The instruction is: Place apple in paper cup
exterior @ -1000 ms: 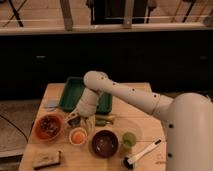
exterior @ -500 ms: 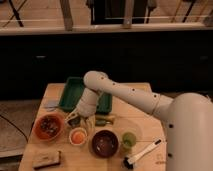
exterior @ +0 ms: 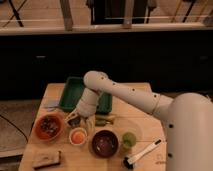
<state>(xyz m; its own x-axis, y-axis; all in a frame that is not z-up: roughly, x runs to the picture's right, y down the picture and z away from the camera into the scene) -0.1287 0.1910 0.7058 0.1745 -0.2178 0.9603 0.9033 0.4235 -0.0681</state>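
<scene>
The apple (exterior: 78,135), small, round and orange-red, sits inside the short white paper cup (exterior: 78,143) near the front of the wooden table. My gripper (exterior: 74,119) hangs just above and slightly behind the cup, at the end of the white arm that reaches in from the right. It is not touching the apple.
An orange bowl (exterior: 48,127) with dark food stands left of the cup. A dark maroon bowl (exterior: 105,143) and a translucent green cup (exterior: 129,140) stand to its right. A green vegetable (exterior: 104,119), a green tray (exterior: 74,90), a brush (exterior: 143,152) and a brown block (exterior: 46,159) also lie on the table.
</scene>
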